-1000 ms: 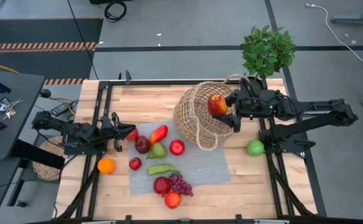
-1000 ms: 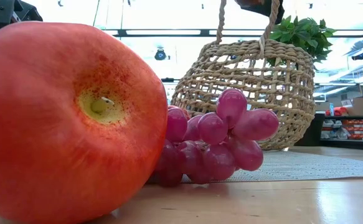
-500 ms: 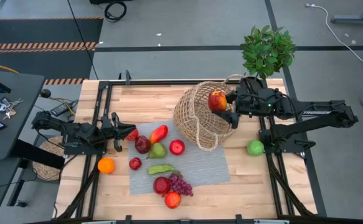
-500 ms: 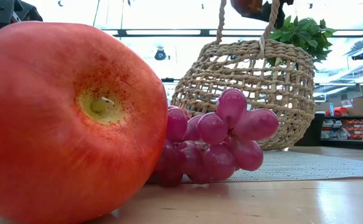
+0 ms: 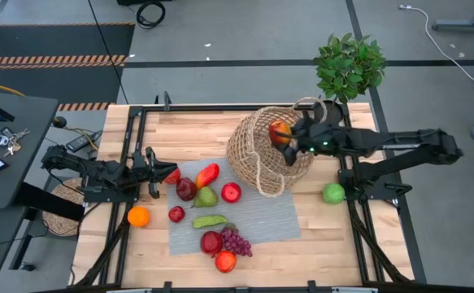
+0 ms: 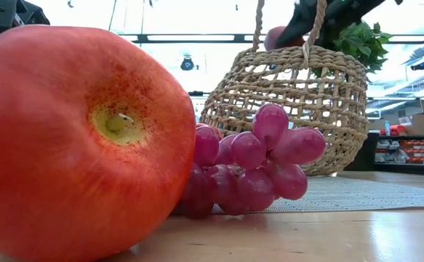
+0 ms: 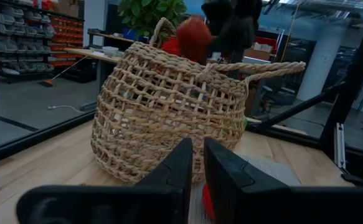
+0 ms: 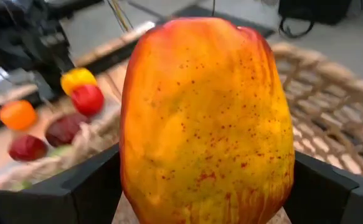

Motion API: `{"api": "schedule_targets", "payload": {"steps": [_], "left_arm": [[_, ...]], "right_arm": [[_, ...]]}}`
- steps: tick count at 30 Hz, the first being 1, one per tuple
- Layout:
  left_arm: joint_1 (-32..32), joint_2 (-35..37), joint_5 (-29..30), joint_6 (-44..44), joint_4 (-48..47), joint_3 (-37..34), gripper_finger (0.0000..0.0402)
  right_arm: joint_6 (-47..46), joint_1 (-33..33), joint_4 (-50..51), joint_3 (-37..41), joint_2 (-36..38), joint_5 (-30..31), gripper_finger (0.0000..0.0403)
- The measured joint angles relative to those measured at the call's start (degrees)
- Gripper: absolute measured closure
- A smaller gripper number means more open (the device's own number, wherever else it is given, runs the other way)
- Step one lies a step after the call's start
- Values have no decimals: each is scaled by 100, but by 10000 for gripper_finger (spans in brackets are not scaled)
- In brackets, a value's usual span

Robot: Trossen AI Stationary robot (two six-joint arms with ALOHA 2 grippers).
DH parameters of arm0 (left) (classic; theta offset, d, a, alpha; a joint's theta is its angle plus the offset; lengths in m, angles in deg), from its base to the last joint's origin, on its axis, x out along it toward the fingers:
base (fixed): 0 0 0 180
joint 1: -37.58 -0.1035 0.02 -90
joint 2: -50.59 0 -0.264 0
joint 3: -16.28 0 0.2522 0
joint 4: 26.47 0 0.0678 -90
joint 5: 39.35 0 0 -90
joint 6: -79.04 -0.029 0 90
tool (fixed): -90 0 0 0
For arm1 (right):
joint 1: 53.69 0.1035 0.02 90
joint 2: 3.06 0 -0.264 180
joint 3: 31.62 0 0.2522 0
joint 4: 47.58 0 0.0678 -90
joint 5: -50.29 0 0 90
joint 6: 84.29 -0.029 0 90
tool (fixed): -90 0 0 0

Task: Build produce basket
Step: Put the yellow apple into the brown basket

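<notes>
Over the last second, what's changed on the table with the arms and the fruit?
The right gripper, shut on the red-orange apple, has carried it farther over the mouth of the basket, toward the basket's middle; in the low view the apple now shows just above the rim. It has not let go. The left gripper, the loose fruit on the grey mat, the green apple and the basket stayed put.

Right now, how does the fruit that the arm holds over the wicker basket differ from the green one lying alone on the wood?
The red-yellow apple is clamped in the right gripper, above the tan wicker basket; the green apple lies free on the wooden table. The held one is mottled red and yellow; the other is plain green. Both are round and similar in size.
</notes>
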Motion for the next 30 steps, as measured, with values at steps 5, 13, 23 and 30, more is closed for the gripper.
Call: {"api": "schedule_targets", "payload": {"steps": [5, 13, 23, 30], "left_arm": [[0, -1, 0, 0, 0, -1, 353], [0, -1, 2, 0, 0, -2, 353], [0, -1, 2, -1, -1, 0, 353], [0, 0, 1, -2, 0, -1, 353]], "right_arm": [[-43, -233, 756, -505, -591, -153, 38], [241, -594, 1948, -1449, -1713, -653, 38], [856, -828, 2563, -1958, -2871, -1134, 39], [1272, -888, 2555, -1965, -3323, -1152, 34]]}}
